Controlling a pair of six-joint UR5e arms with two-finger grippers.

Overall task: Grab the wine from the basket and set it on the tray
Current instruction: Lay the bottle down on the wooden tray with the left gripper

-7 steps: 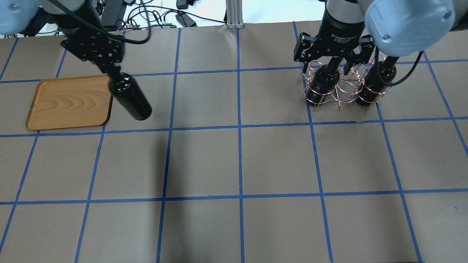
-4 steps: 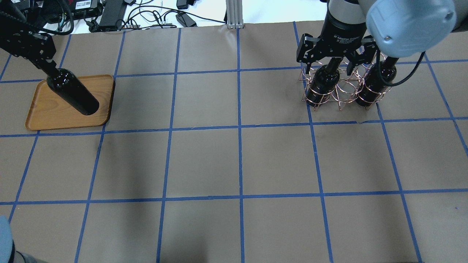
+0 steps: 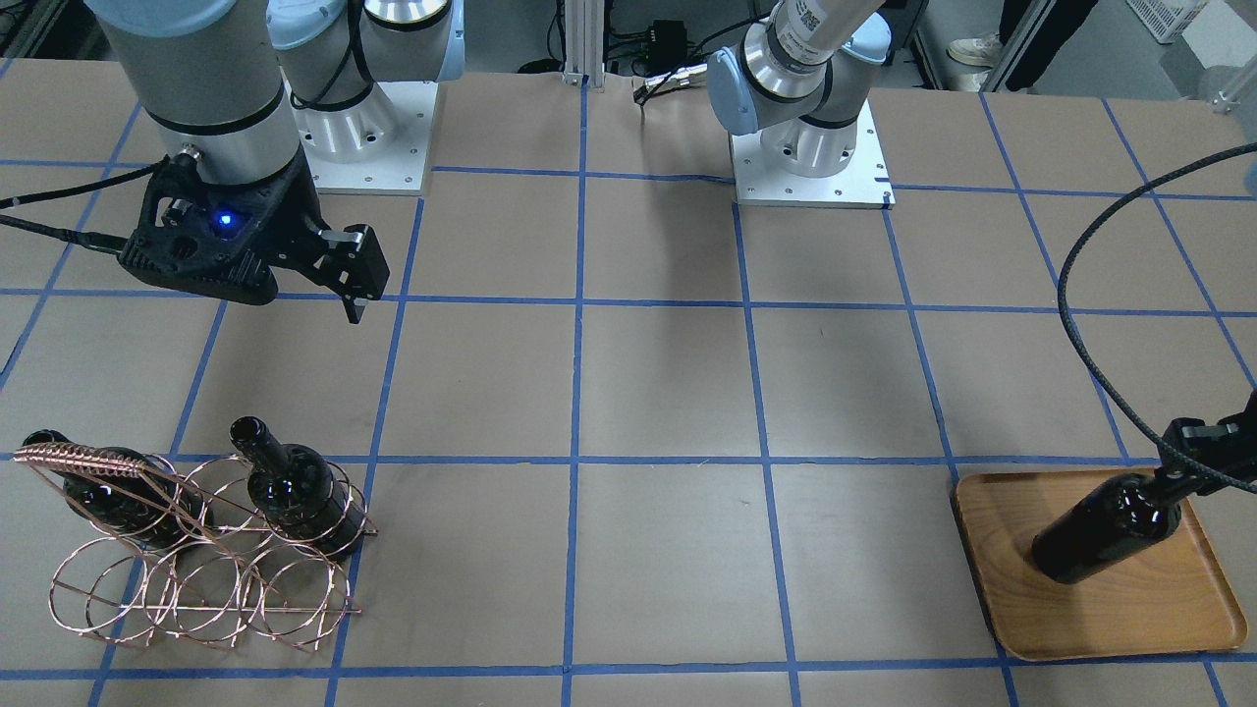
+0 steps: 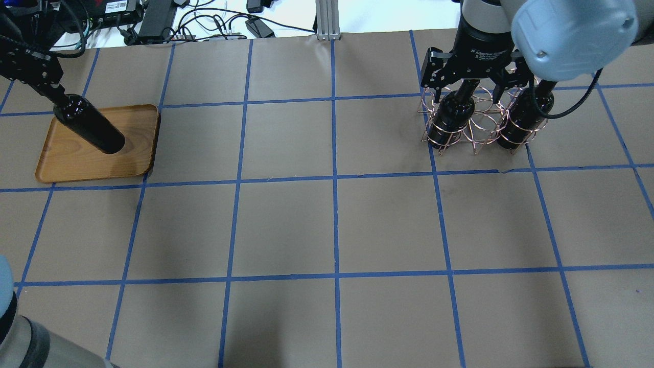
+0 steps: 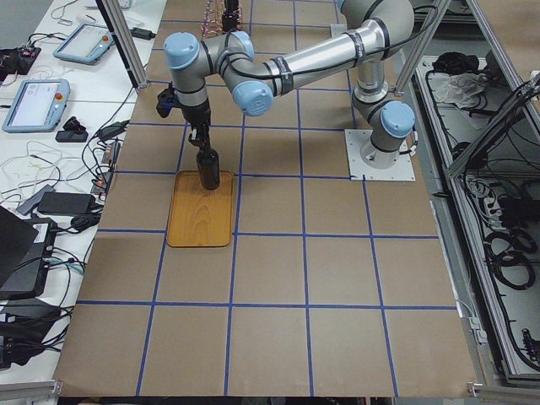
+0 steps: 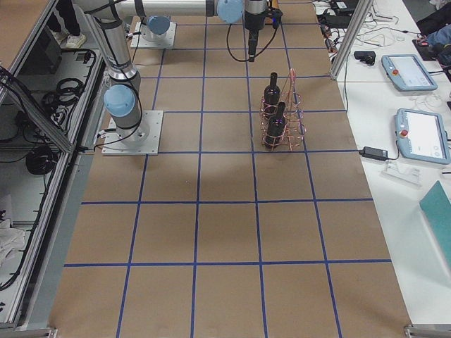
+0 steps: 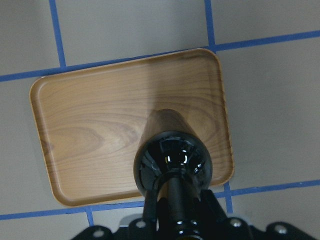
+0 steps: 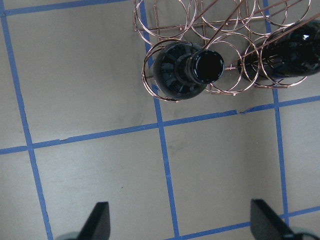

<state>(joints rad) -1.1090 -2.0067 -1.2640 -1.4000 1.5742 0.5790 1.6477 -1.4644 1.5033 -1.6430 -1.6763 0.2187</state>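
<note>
My left gripper (image 4: 48, 92) is shut on the neck of a black wine bottle (image 4: 91, 131) and holds it upright over the wooden tray (image 4: 127, 153). The left wrist view shows the bottle (image 7: 172, 162) above the tray (image 7: 90, 120), toward its near right part. I cannot tell if the base touches it. The front view shows the bottle (image 3: 1100, 530) over the tray (image 3: 1110, 619). My right gripper (image 4: 466, 94) is open and empty above the copper wire basket (image 4: 483, 125). The basket holds two more bottles (image 4: 452, 117) (image 4: 521, 120), also seen in the right wrist view (image 8: 185, 70) (image 8: 295, 50).
Blue tape lines grid the brown table. Cables and an aluminium post (image 4: 327, 18) lie along the far edge. The arm bases (image 3: 810, 147) stand on plates at the robot's side. Part of the left arm (image 4: 20, 337) fills the overhead view's bottom left corner.
My left gripper has carried the bottle leftward from beside the tray's right edge to over the tray. My right gripper has shifted slightly rightward above the basket, still open.
</note>
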